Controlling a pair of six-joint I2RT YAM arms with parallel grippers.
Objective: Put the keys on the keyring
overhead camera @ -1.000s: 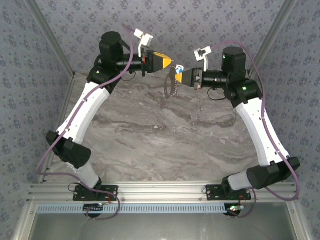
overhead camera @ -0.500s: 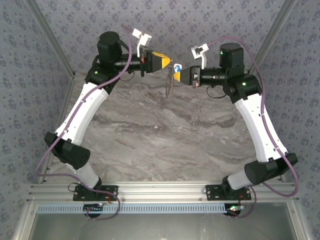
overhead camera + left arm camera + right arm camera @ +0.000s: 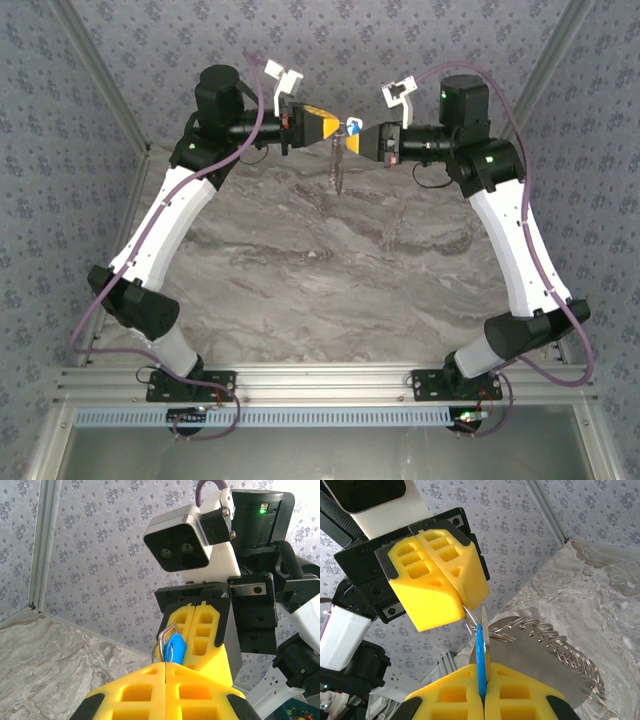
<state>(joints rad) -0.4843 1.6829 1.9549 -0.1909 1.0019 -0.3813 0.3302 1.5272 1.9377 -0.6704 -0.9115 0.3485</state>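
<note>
Right end effector [image 3: 484, 674] around key [image 3: 480, 642]

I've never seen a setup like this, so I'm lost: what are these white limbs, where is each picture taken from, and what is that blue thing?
These are two robot arms bolted to a marble table. The overhead picture looks down on both: the left arm and right arm meet in the air near the back. The other two pictures come from a camera on each wrist, looking along that arm's own yellow jaws. The right arm's jaws are shut on a small blue key; the left arm's jaws are shut on a wire keyring, which dangles below.
</note>
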